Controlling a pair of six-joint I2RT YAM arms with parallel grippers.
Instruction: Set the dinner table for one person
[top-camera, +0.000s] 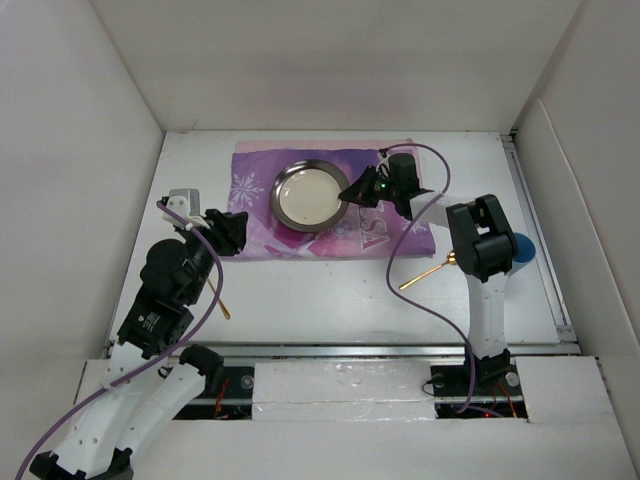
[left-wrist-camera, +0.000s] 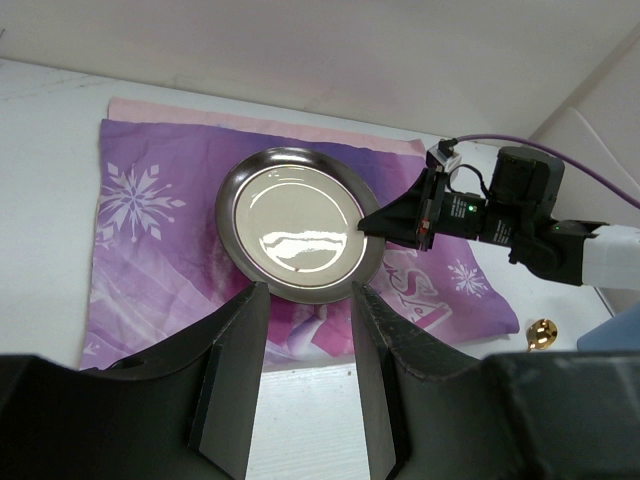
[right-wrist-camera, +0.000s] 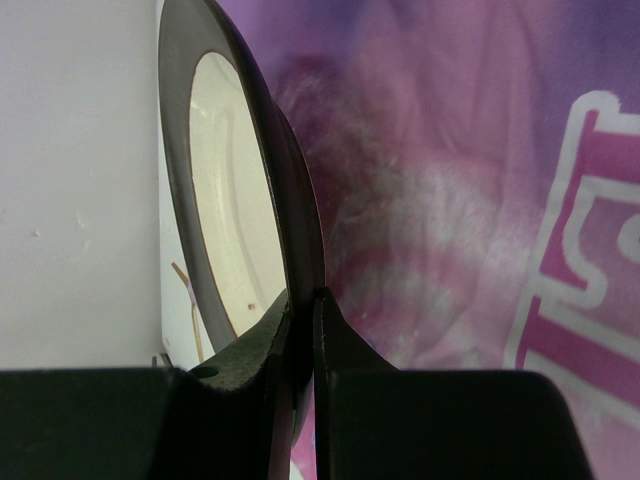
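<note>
Both differ: right gripper (top-camera: 346, 195) clamps plate (top-camera: 306, 194) rim; left gripper (top-camera: 240, 228) gapes, seemingly over mat (top-camera: 252, 166).

The only writing you can read is on the purple mat (top-camera: 262, 170) that lies on the white surface (top-camera: 330, 290). In the top view, large pink letters outlined in white (top-camera: 372, 234) sit just beside the metal plate (top-camera: 310, 195). They look like "SA", turned away from you. The left wrist view shows only fragments of them (left-wrist-camera: 425, 305). The right wrist view shows part of one big outlined letter (right-wrist-camera: 590, 250), too cropped to name.
</note>
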